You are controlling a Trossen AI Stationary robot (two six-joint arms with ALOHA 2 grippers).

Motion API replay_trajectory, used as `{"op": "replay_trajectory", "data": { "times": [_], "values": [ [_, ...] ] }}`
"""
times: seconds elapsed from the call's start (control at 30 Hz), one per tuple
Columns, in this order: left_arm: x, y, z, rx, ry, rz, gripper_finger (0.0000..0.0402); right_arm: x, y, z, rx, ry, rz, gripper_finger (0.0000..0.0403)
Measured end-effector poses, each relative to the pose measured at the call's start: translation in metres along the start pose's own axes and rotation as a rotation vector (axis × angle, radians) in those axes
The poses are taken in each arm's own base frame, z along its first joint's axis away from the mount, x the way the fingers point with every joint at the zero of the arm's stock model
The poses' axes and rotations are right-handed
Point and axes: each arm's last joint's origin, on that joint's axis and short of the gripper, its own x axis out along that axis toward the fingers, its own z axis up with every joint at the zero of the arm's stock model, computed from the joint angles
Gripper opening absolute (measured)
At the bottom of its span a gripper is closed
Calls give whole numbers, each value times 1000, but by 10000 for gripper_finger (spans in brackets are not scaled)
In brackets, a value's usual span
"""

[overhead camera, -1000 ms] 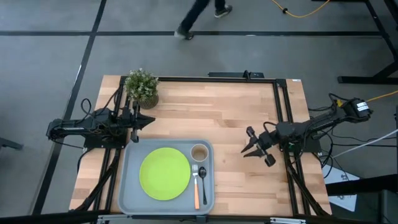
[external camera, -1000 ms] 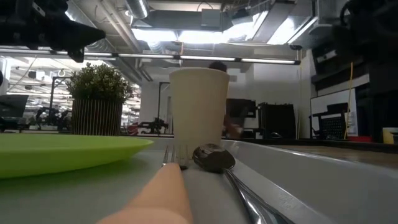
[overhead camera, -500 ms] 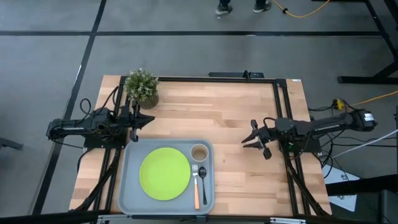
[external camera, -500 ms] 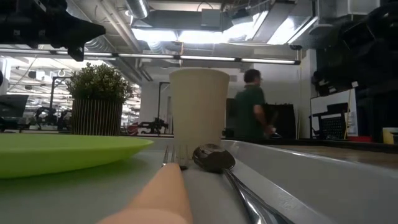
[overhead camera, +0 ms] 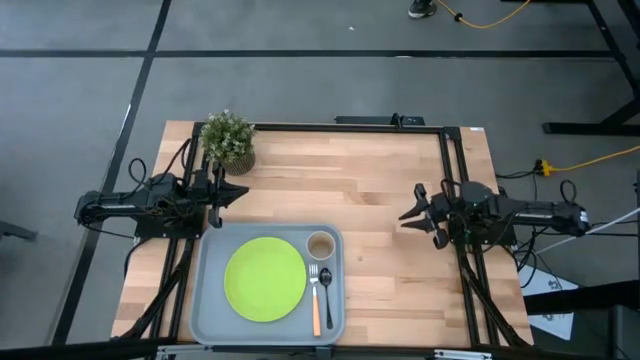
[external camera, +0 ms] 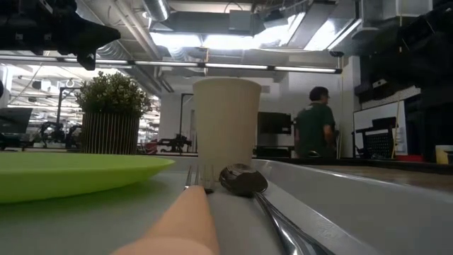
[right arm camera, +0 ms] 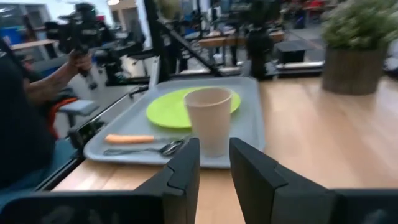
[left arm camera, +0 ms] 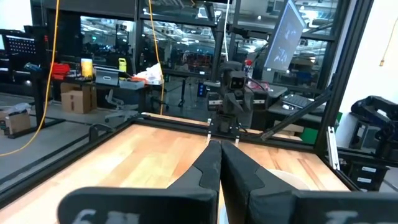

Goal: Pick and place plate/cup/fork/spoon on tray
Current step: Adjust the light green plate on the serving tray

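The grey-blue tray (overhead camera: 212,318) lies at the table's near left. On it rest the lime-green plate (overhead camera: 264,279), the tan cup (overhead camera: 320,245) standing upright, the orange-handled fork (overhead camera: 316,308) and the dark spoon (overhead camera: 326,285), side by side below the cup. The right wrist view also shows the plate (right arm camera: 168,102), cup (right arm camera: 209,118), fork (right arm camera: 127,139) and spoon (right arm camera: 163,149). My left gripper (overhead camera: 235,193) is shut and empty, just beyond the tray's far left corner. My right gripper (overhead camera: 410,215) is open and empty over bare table to the tray's right, pointing at the tray.
A potted green plant (overhead camera: 228,139) stands at the table's far left, close behind my left gripper. Bare wood lies between the tray and the right arm and across the far half. A person (external camera: 315,131) stands in the room behind the table.
My right gripper has drawn back toward the table's right edge and a little toward its far edge, away from the tray, its arm folding back off the table. The things on the tray have stayed put. A person has walked across the room behind.
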Motion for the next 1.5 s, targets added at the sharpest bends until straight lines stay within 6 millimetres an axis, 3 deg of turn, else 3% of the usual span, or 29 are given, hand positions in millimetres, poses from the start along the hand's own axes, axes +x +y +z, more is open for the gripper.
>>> {"op": "replay_trajectory", "data": {
  "times": [0.27,0.73,1.0,1.5],
  "values": [
    [0,0,0,0,-1,11,0,-13,-2,8,22,41,-197,92],
    [0,1,-5,0,46,17,0,-14,-1,9,-43,32,-191,92],
    [0,1,-7,-47,71,22,0,-11,-2,10,-118,-62,-194,92],
    [0,1,-10,-87,97,23,0,-7,-7,5,-93,-76,-290,92]
  ]
}}
